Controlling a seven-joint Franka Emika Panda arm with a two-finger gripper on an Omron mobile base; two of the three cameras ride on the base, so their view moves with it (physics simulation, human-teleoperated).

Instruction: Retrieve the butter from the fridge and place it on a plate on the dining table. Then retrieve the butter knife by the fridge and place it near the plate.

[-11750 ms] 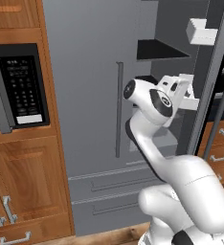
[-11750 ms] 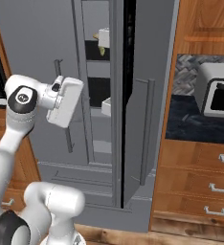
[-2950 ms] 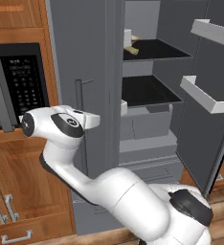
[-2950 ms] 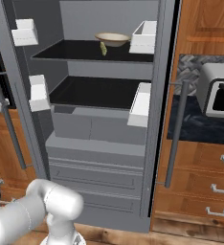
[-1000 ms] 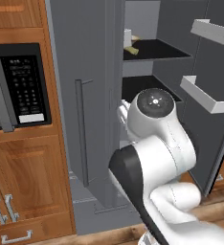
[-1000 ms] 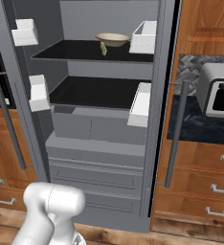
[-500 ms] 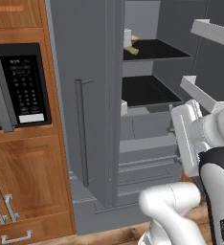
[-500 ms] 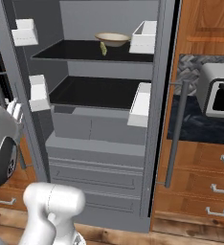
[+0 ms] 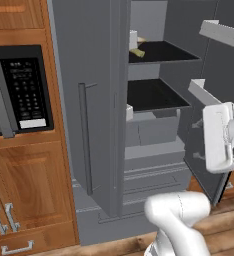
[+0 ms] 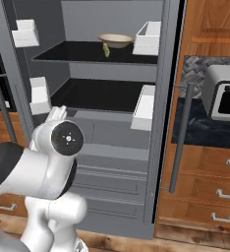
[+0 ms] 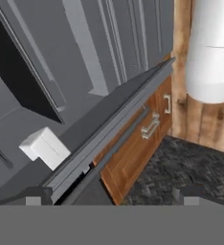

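The grey fridge (image 9: 89,75) stands with both its doors swung open. On the top shelf the pale butter (image 10: 106,49) lies in front of a shallow beige bowl (image 10: 115,39); the butter (image 9: 137,51) also shows beside a white bin. My white hand (image 9: 220,137) hangs low at the right, by the open door, well below and right of the butter. In the hand view my gripper (image 11: 112,195) is open, its fingertips (image 11: 35,194) far apart with nothing between them. The plate, the dining table and the butter knife are out of view.
White door bins (image 10: 147,38) line both open door sides, and an empty black shelf (image 10: 102,93) sits under the top one. A black microwave (image 9: 24,90) is set in wooden cabinets on the left. A toaster (image 10: 224,98) stands on the dark counter to the right. My elbow (image 10: 63,140) rises before the drawers.
The arm has swung from the left door across the fridge front to the right, by the open door. The gripper stays open. The butter has not moved.
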